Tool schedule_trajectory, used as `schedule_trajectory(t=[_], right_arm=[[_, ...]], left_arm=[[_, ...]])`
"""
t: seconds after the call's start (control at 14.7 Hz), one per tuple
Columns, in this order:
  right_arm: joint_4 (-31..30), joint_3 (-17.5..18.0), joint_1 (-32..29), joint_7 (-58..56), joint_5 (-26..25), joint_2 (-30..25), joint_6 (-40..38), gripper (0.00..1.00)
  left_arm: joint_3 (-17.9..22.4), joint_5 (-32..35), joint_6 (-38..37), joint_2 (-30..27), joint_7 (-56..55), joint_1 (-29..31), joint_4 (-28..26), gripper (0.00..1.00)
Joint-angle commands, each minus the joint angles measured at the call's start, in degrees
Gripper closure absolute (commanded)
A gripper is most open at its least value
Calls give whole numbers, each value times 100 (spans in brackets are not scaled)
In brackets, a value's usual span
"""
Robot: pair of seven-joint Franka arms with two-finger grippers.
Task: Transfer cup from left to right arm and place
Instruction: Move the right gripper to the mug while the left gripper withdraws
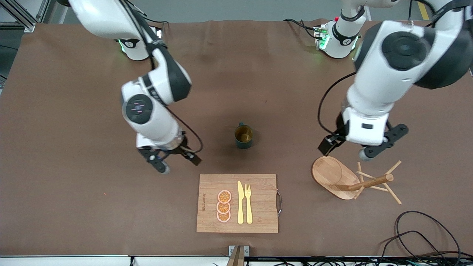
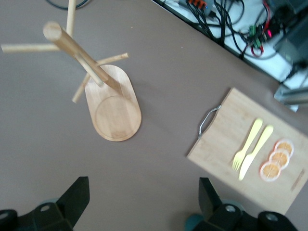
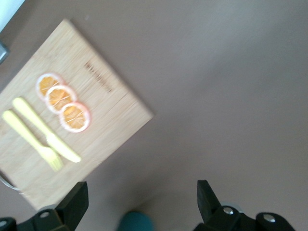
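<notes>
The cup (image 1: 244,136), a small dark teal-green mug with a mustard-tan inside, stands upright on the brown table near its middle. Nothing touches it. My right gripper (image 1: 176,162) hangs open over bare table beside the cup, toward the right arm's end; in the right wrist view its fingers (image 3: 72,202) stand wide apart with nothing between them. My left gripper (image 1: 347,149) is open too, high over the table next to the wooden peg rack (image 1: 347,179). The left wrist view shows its fingers (image 2: 77,195) spread over empty cloth.
A wooden cutting board (image 1: 258,216) with a metal handle lies nearer the front camera than the cup. It carries a yellow knife (image 1: 240,203), a yellow fork (image 1: 248,203) and three orange slices (image 1: 224,206). Black cables (image 1: 421,236) curl at the left arm's front corner.
</notes>
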Motion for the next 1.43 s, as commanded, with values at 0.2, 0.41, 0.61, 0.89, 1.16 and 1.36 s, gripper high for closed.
schedule_trajectory(t=[0.2, 0.41, 0.61, 0.89, 1.16, 1.36], right_arm=[[911, -64, 913, 1571, 34, 1122, 819, 0], [911, -64, 1141, 1801, 43, 1219, 908, 0], [902, -64, 1265, 1906, 43, 1333, 917, 0], [893, -64, 1370, 1898, 43, 1535, 1188, 0], [858, -64, 1423, 1898, 60, 1597, 1251, 5], [867, -64, 1485, 1845, 43, 1650, 1251, 8]], left_arm=[[63, -435, -834, -769, 2340, 684, -289, 0], [142, -452, -1335, -1164, 3202, 965, -447, 0], [238, -453, -1591, -1481, 3633, 1098, -675, 0], [379, -802, -1600, -1973, 4512, 1396, -1281, 0], [538, -875, -1600, -2229, 4680, 1397, -1520, 0], [529, -848, -1591, -2229, 4733, 1406, -1529, 0]])
